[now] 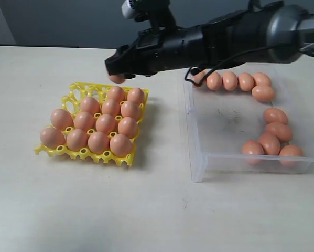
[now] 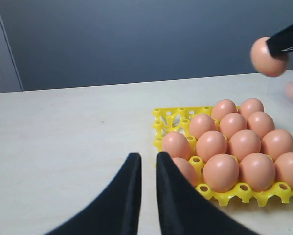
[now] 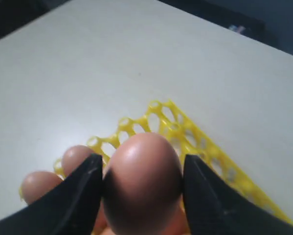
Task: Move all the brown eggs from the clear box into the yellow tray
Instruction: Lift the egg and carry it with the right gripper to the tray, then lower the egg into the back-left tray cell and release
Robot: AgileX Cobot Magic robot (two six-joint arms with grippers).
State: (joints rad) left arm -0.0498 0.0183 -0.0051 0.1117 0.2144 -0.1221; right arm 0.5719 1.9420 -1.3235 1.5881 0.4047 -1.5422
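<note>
My right gripper [image 1: 116, 75] reaches across the middle and hangs over the far edge of the yellow tray [image 1: 75, 88]. It is shut on one brown egg [image 3: 142, 181], which sits between both black fingers and also shows as the held egg [image 2: 267, 58] in the left wrist view. Several brown eggs [image 1: 105, 123] fill the tray's near rows. Several more eggs [image 1: 274, 115] lie along the far and right sides of the clear box [image 1: 198, 157]. My left gripper [image 2: 147, 159] hovers high beside the tray, fingers almost together with nothing between them.
The tray and the clear box stand side by side on a pale table [image 1: 146, 210]. Empty cups [image 3: 185, 129] of the tray's far corner lie under the held egg. A dark wall runs behind the table.
</note>
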